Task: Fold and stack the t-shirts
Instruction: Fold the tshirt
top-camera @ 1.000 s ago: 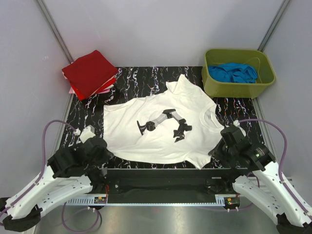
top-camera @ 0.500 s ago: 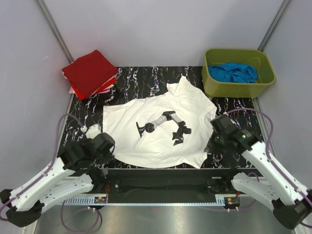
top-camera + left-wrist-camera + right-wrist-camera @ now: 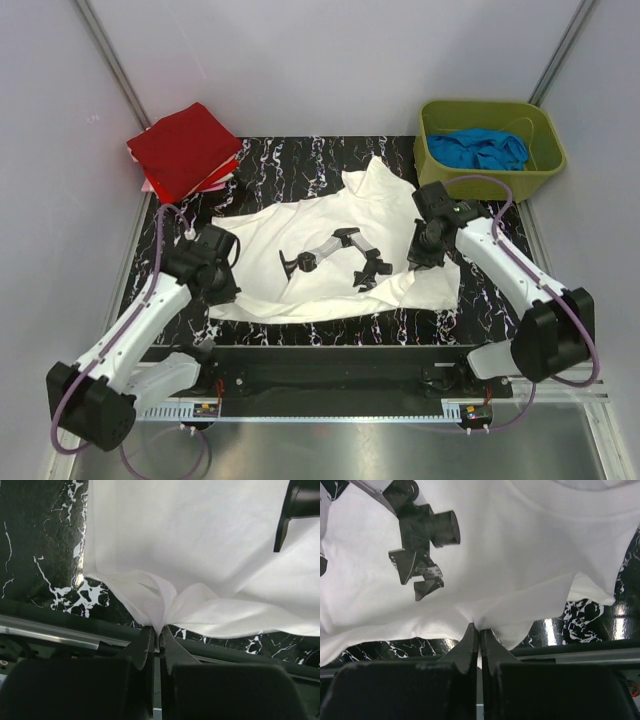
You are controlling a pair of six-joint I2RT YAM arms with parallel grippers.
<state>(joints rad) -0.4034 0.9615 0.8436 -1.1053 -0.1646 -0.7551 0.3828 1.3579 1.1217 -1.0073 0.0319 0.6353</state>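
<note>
First fold in hand: left claw [image 3: 156,630] clamped on near hem corner of white t-shirt [image 3: 290,225], right claw [image 3: 479,628] pinching near sleeve edge; shirt spread mid-table [image 3: 270,160]. Next move likely: carry near edge over evenly, cloth taut.

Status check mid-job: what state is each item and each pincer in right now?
white t-shirt, unfolded, print up, near edge gripped at both ends
left pincer, shut on white t-shirt
right pincer, shut on white t-shirt
red t-shirt, folded, top of far-left stack
pink t-shirt, folded, under the red
green bin, holding crumpled blue cloth
</note>
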